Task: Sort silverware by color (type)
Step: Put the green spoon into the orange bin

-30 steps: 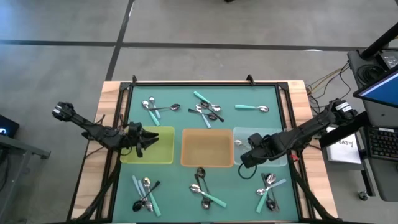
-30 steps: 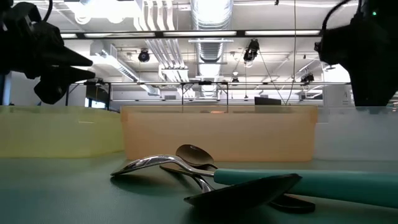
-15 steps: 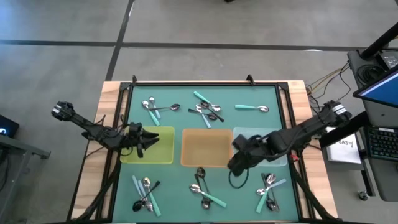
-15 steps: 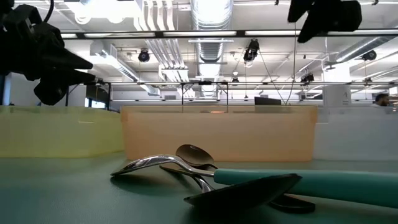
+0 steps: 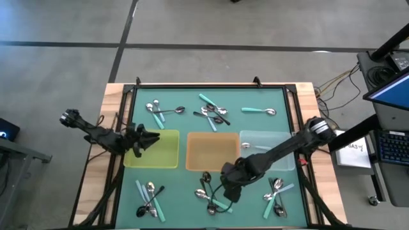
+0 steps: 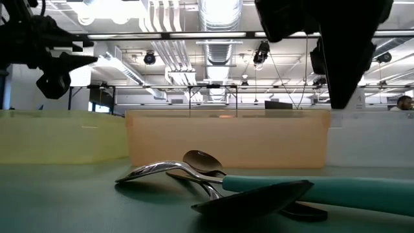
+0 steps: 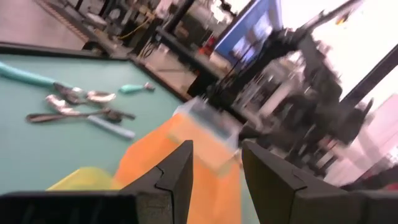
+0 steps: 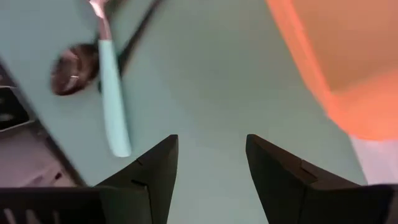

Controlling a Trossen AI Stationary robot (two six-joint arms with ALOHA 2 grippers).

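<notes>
Silverware [image 5: 211, 198] is what the right gripper [image 5: 228, 191] is hanging over, in the cluster just in front of the orange tray [image 5: 211, 152]. Its fingers are spread with nothing between them; the right wrist view shows a teal-handled spoon [image 8: 112, 93] lying on the green mat [image 8: 211, 81] past the fingertips, with a black handle crossing beside it and the orange tray's corner off to one side. That arm reaches in diagonally from the table's right edge, crossing over the clear tray [image 5: 268, 148].

Left gripper [image 5: 148, 138] sits over the yellow tray [image 5: 163, 153], which is right next to the orange tray on its left. Fingers are apart, holding nothing.

Rest of the spoons, using the orange tray as the anchor: a bunch behind it near the far edge of the mat, with black, teal and pale handles mixed [image 5: 214, 114], another small group behind and to the left [image 5: 163, 112], and a lone teal one behind and to the right [image 5: 259, 111]. In front and left there's a pile [image 5: 150, 198], in front and right another [image 5: 276, 195]. One spoon is in the clear tray [image 5: 245, 146]. Low view has a couple of spoons [image 6: 194, 169] lying right up close in front of the orange tray.
</notes>
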